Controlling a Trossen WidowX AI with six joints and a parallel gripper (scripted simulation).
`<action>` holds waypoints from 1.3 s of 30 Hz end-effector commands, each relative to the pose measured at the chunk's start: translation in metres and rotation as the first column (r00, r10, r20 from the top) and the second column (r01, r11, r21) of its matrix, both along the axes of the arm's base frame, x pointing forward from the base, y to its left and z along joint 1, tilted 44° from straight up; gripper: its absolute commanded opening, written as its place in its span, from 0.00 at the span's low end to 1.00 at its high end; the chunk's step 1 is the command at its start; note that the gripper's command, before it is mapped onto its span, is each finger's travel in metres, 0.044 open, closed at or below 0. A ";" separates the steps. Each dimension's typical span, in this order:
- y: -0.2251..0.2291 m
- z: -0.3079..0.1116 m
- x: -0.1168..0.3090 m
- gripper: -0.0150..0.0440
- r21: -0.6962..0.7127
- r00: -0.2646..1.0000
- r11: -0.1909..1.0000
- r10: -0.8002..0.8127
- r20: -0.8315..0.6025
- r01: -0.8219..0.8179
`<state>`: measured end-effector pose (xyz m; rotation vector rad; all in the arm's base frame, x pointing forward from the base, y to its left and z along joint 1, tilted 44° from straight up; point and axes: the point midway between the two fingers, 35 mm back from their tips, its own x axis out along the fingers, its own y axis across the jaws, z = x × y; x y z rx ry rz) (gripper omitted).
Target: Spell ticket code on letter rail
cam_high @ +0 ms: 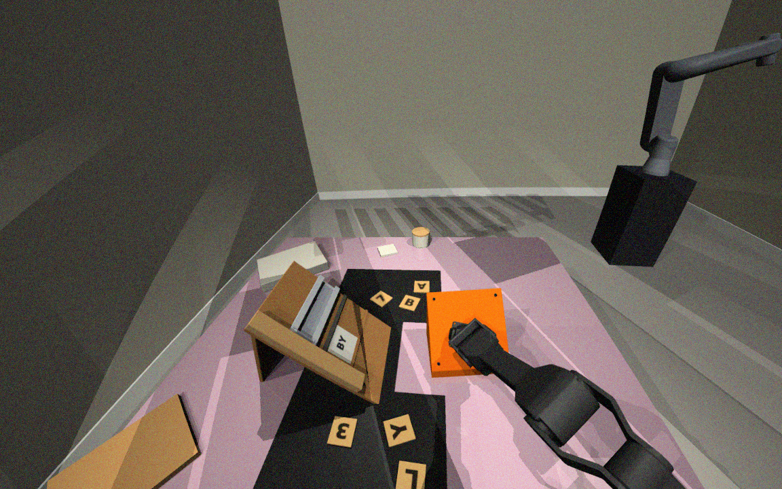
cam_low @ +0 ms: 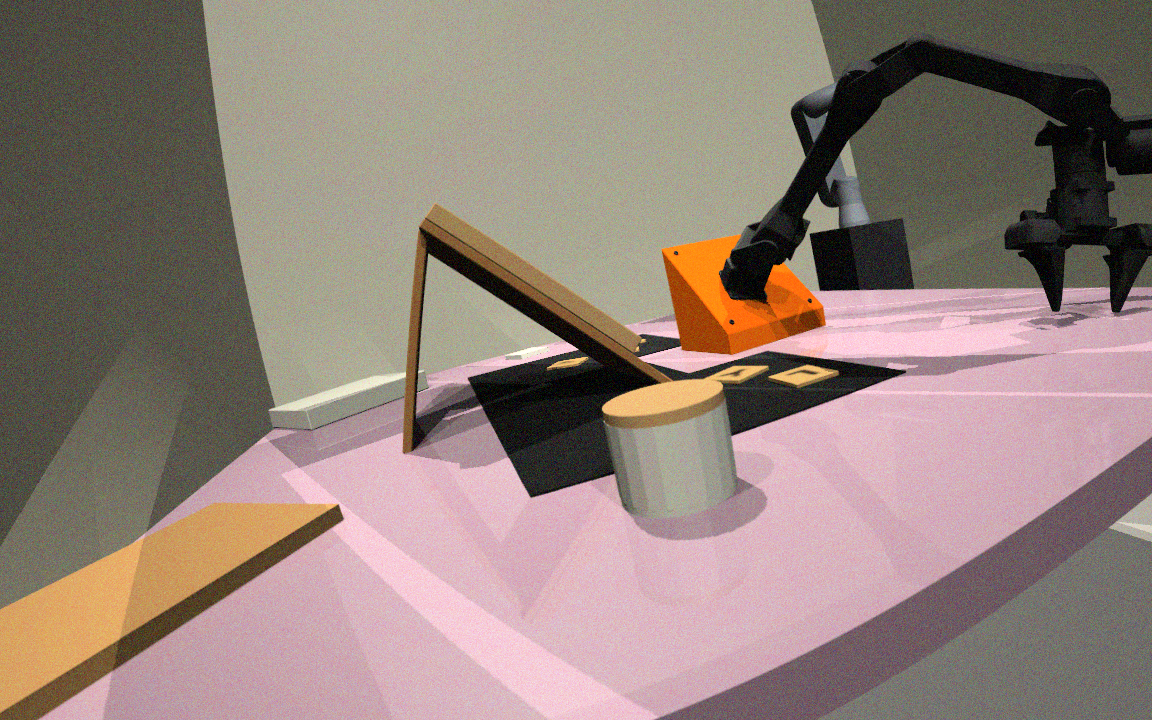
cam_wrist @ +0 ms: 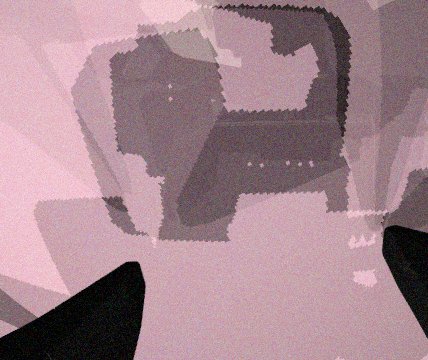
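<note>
My gripper (cam_low: 1086,309) (cam_wrist: 268,260) is open and empty, low over the pink counter, far from the tiles; it is outside the top view. The tilted wooden board (cam_high: 284,288) (cam_low: 535,291) carries a grey rail (cam_high: 317,308) and a white ticket (cam_high: 348,339) reading BY. I see no letter tile in the rail's visible part. Tiles A (cam_high: 421,282), B (cam_high: 402,304) and one like 7 or L (cam_high: 373,297) lie on the black mat (cam_high: 293,443) (cam_low: 553,447) beyond the board. Tiles like 3 (cam_high: 333,432), Y (cam_high: 391,433) and L (cam_high: 402,471) lie on its near side.
An orange wedge (cam_high: 460,307) (cam_low: 696,308) stands at the arm's base. A lidded cylinder (cam_high: 420,240) (cam_low: 674,465), a small white block (cam_high: 387,250), a long pale block (cam_high: 290,262) (cam_low: 347,401) and a wooden slab (cam_high: 132,449) (cam_low: 141,591) are on the counter. Another arm stands on a black pedestal (cam_high: 637,219).
</note>
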<state>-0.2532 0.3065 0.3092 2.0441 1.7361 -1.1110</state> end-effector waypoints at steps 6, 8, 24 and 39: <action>0.006 0.008 0.025 1.00 -0.014 0.991 0.997 -0.080 -0.107 0.079; 0.011 0.020 0.037 1.00 -0.007 0.968 0.990 -0.140 -0.208 0.142; 0.063 -0.015 0.245 1.00 -0.257 0.383 0.596 -0.732 -0.563 0.761; -0.012 -0.071 0.425 1.00 -0.637 -0.486 0.032 -0.618 -0.618 0.770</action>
